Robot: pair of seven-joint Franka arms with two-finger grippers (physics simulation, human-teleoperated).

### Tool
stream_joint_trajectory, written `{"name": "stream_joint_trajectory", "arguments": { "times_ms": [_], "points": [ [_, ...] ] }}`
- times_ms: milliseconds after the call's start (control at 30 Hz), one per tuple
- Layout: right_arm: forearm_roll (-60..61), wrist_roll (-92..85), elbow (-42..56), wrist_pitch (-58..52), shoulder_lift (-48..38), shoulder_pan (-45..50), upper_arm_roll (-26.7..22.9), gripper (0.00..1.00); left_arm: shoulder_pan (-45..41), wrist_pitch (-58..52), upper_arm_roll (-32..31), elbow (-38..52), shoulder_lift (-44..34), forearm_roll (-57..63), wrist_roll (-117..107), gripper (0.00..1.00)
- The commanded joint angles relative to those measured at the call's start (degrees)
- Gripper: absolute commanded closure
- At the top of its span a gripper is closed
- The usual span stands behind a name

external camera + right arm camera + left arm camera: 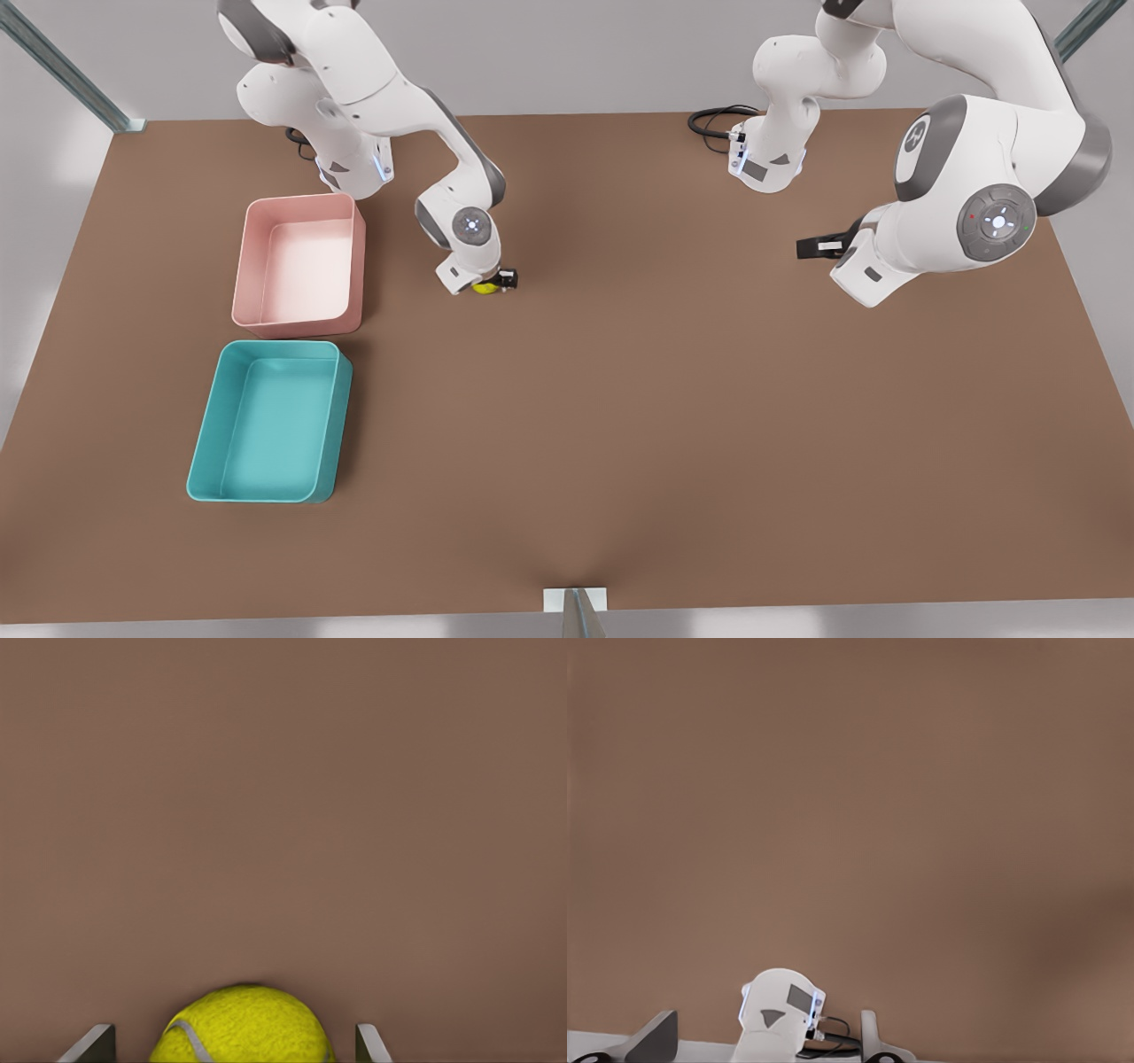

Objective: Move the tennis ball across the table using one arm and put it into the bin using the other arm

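Two arms: right gripper [493, 285] sits low over the small yellow-green felt tennis ball [485, 287]; left gripper [811, 248] waits, raised, near the worktop's edge on the front view's right.
Ball: on the large flat brown matte worktop [673, 399], toward the far edge, about a tray's width to the right of the pink plastic tray [301, 266].
Key relation: in the right wrist view the ball [241, 1026] lies directly between the two fingertips [89, 1045], a gap showing on each side, so I judge it bracketed, not yet pinched.
Right jaws: spread around the ball.
Left jaws: spread, nothing between them; its fingertips [654, 1038] frame an arm's white base.
Bin: teal shallow rectangular plastic tray [270, 421], nearer the worktop's near edge, touching or almost touching the pink one; the right arm is far nearer to it.
Surface: bare, flat, ample room around the ball.
Room: grey walls, metal frame struts at the corners.
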Motion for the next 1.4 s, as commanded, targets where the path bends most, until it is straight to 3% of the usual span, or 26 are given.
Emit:
{"name": "stream_joint_trajectory", "arguments": {
  "times_ms": [0, 133, 233, 300, 400, 500, 667, 767, 833, 867, 900, 1100, 1133, 1167, 1200, 1233, 1300, 1367],
  "points": [
    [0.06, 3.93, -0.03, 1.05, 0.45, 0.44, 0.0, 0.0, 0.0, -0.2, -0.04, 0.02, -0.08, 0.02, -3.44, 0.0],
    [-0.03, 4.02, -0.2, 1.4, 1.16, 0.8, 0.0, 0.0, 0.0, -0.29, -0.04, 0.02, 0.01, 0.02, -3.44, 0.0],
    [-0.03, 3.85, -0.73, 1.84, 0.9, 0.71, 0.0, 0.42, 0.0, -0.2, -0.04, 0.02, 0.01, 0.02, -3.44, 0.0],
    [-0.12, 3.23, -1.0, 1.84, 0.28, -0.08, -0.09, 0.45, 0.0, -0.12, -0.04, 0.02, 0.1, 0.02, -3.53, 0.0],
    [-0.21, -1.24, 0.85, -0.61, -2.62, -4.65, -0.17, 0.45, -0.09, -0.12, -0.04, 0.02, 0.28, 0.02, -5.55, 0.0],
    [-2.22, -22.76, 10.42, -13.88, -3.32, -15.1, -0.61, 0.45, -0.18, -0.2, -0.13, 0.02, 0.45, 0.02, -5.55, 0.0],
    [-22.97, -58.54, 21.06, -18.9, -1.92, -35.14, -0.7, 0.45, -0.27, -0.2, -0.92, 0.02, 0.54, -0.07, -6.52, 0.0],
    [-26.31, -77.45, 25.81, -18.99, -1.74, -44.9, -1.05, 0.45, -0.18, -0.38, -1.88, 0.02, 0.54, -0.15, -8.01, 0.0],
    [-26.31, -78.95, 26.69, -18.99, 0.19, -45.52, -3.16, 0.43, -0.18, -0.38, -1.89, 0.02, 0.54, -0.15, -8.01, 0.0],
    [-26.22, -78.16, 26.69, -18.99, 0.8, -45.7, -3.34, 0.26, -0.18, -0.38, -1.89, 0.02, 0.54, -0.15, -8.01, 0.0],
    [-25.7, -76.84, 26.69, -18.99, 1.86, -45.79, -3.34, 0.0, -0.27, -0.38, -1.89, 0.02, 0.54, -0.15, -8.01, 0.0],
    [-21.31, -76.75, 28.18, -21.7, 2.65, -45.08, -3.07, 0.0, 0.35, 1.64, -1.8, 0.37, 1.07, 0.2, -7.75, 0.0],
    [-12.87, -72.9, 36.95, -36.45, 5.64, -43.5, -2.99, 0.0, 0.44, 1.64, -1.71, 0.37, 1.07, 0.2, -7.75, 0.0],
    [-10.06, -58.31, 49.35, -56.84, 10.21, -42.01, -2.9, 0.0, 0.44, 1.64, -1.71, 0.37, 1.07, 0.02, -7.66, 0.0],
    [-10.23, -53.54, 56.74, -67.23, 10.39, -39.11, -2.99, 0.0, 0.52, 1.73, -1.71, 0.37, 1.15, 0.11, -7.58, 0.0],
    [-11.54, -53.11, 60.0, -72.86, 7.4, -38.31, -3.51, 0.0, 0.52, 1.64, -1.71, 0.37, 1.15, 0.02, -7.58, 0.0],
    [-15.24, -52.49, 59.74, -72.87, -3.75, -38.31, -2.81, 0.0, 0.52, 1.73, -1.71, 0.37, 1.15, 0.02, -7.58, 0.0],
    [-14.45, -52.4, 57.19, -72.25, -8.06, -38.23, -2.72, 0.0, 0.44, 1.64, -1.71, 0.37, 1.15, -0.24, -7.58, 0.0]
  ]
}}
